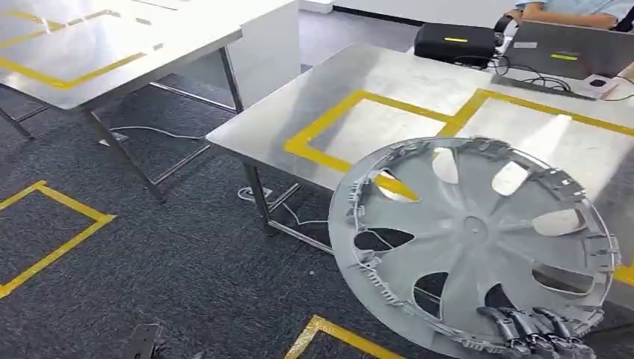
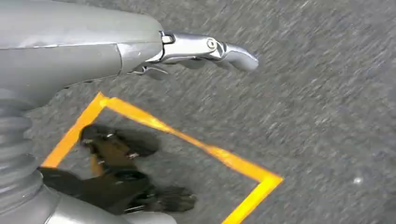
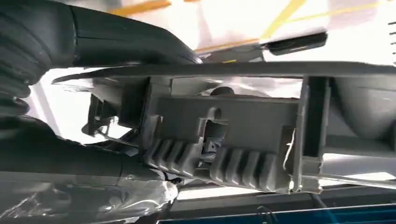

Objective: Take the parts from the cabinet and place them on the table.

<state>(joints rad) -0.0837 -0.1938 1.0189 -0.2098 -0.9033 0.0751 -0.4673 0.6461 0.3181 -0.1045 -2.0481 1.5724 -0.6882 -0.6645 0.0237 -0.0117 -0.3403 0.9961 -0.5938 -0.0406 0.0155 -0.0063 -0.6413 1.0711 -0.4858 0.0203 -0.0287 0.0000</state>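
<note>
The right hand (image 1: 540,334) grips a silver hubcap (image 1: 472,243) by its lower rim, fingers (image 1: 516,326) clamped on it, at the lower right of the head view over the steel desk (image 1: 389,82) edge. The left hand (image 2: 187,49) hangs above grey carpet (image 2: 317,102), fingers loosely extended, holding nothing.

Large round silver plastic wheel cover (image 1: 472,239) held before the near edge of the yellow-taped steel table (image 1: 389,82). Black box (image 1: 454,42) and grey laptop (image 1: 572,51) on its far side. Second steel table (image 1: 112,52) to the left.
</note>
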